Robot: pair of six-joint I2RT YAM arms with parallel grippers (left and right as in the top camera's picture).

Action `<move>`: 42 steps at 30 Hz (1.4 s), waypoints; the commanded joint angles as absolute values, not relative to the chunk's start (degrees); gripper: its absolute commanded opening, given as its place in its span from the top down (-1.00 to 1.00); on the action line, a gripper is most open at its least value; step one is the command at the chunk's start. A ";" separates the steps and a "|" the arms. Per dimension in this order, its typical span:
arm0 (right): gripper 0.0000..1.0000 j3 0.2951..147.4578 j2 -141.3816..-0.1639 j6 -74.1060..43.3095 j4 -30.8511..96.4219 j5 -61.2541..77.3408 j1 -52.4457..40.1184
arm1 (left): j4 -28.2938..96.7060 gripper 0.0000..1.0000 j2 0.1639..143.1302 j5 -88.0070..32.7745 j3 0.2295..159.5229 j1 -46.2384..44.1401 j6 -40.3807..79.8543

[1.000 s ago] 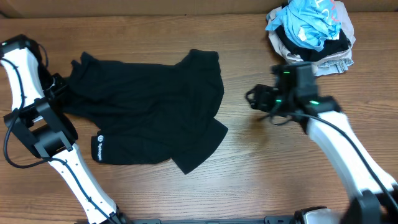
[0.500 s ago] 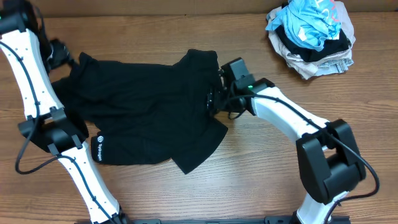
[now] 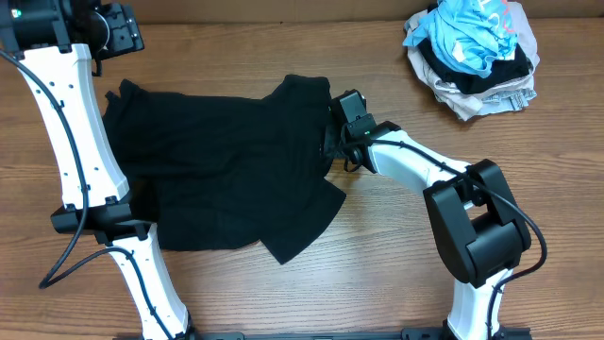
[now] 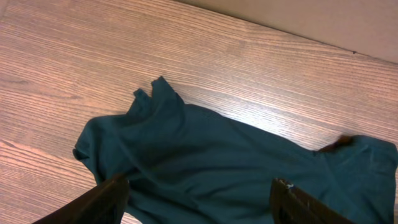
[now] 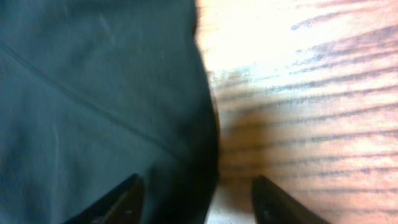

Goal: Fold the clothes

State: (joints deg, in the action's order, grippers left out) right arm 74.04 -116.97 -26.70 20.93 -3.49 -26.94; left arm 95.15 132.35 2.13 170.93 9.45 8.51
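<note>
A black T-shirt (image 3: 217,170) lies spread and rumpled across the left half of the wooden table; it looks dark teal in the wrist views (image 4: 236,168). My left gripper (image 3: 121,28) is raised near the far left corner, away from the cloth. In its own view the left gripper (image 4: 200,182) is open and empty, with the shirt's left end below it. My right gripper (image 3: 333,142) is low at the shirt's right hem. The right gripper (image 5: 196,180) is open, and the hem edge (image 5: 208,143) runs between its fingers.
A pile of other clothes (image 3: 472,47), light blue on top with black and beige beneath, sits at the far right corner. Bare wood table (image 3: 425,255) stretches to the right of the shirt and along the front.
My left gripper opened at the shirt's left end and rose away toward the far left corner. My right arm swept left from the bare table to the shirt's right hem.
</note>
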 commanded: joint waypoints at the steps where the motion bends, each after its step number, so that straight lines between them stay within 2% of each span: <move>1: 0.12 75.42 -119.09 -26.87 19.33 -5.32 -27.66 | 95.57 -0.47 132.25 1.87 171.22 8.95 7.25; 3: 0.30 75.42 -119.59 -27.00 19.79 -5.34 -27.97 | 95.66 -0.46 132.25 1.89 171.22 8.97 7.25; 8: 0.49 76.60 -119.48 -27.29 21.45 -5.32 -27.40 | 95.79 -0.39 132.25 1.93 171.22 8.97 7.25; 9: 0.59 77.28 -119.48 -27.29 22.09 -5.30 -26.83 | 95.83 -0.38 132.25 1.93 171.22 8.97 7.22; 10: 0.77 78.30 -119.48 -27.24 22.85 -5.28 -26.02 | 95.94 -0.37 132.25 1.98 171.22 8.97 7.22; 12: 0.93 80.05 -119.48 -26.72 23.35 -5.26 -24.29 | 95.98 -0.37 132.25 2.26 171.22 8.97 7.22; 26: 0.93 90.37 -119.48 -13.15 19.75 -1.56 -13.34 | 96.79 -0.34 132.25 2.94 171.13 8.95 7.22; 27: 0.89 90.94 -119.48 -13.02 19.90 -1.08 -12.71 | 96.79 -0.34 132.27 2.96 171.13 8.95 7.22; 28: 0.66 91.66 -119.48 -13.02 20.38 -0.47 -12.10 | 96.79 -0.35 132.27 2.96 171.13 8.95 7.22; 29: 0.12 92.53 -119.48 -13.04 21.34 0.34 -11.62 | 96.79 -0.35 132.27 2.96 171.13 8.95 7.22; 30: -0.23 93.71 -119.48 -13.06 22.81 1.58 -11.11 | 96.79 -0.36 132.27 2.98 171.11 8.97 7.18; 31: -0.50 95.42 -119.39 -13.08 25.15 3.42 -10.63 | 96.79 -0.37 132.27 2.98 171.11 8.97 6.74; 32: -0.72 97.56 -119.24 -13.15 28.21 5.58 -10.22 | 96.79 -0.36 132.29 2.98 171.11 8.97 6.15; 34: -1.00 101.01 -118.72 -13.30 33.32 8.14 -10.09 | 96.79 -0.38 132.42 3.07 171.09 8.97 5.54; 39: -1.00 108.55 -115.94 -13.69 48.03 11.75 -11.66 | 96.79 -0.40 133.12 3.20 168.94 9.08 5.56; 42: -1.00 109.14 -113.71 -13.72 53.91 12.34 -13.74 | 96.79 -0.33 133.43 3.68 163.74 9.19 7.31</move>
State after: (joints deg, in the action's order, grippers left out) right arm 107.24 -117.80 -13.85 51.68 9.32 -11.46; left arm 96.64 132.40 2.44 168.03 9.34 6.92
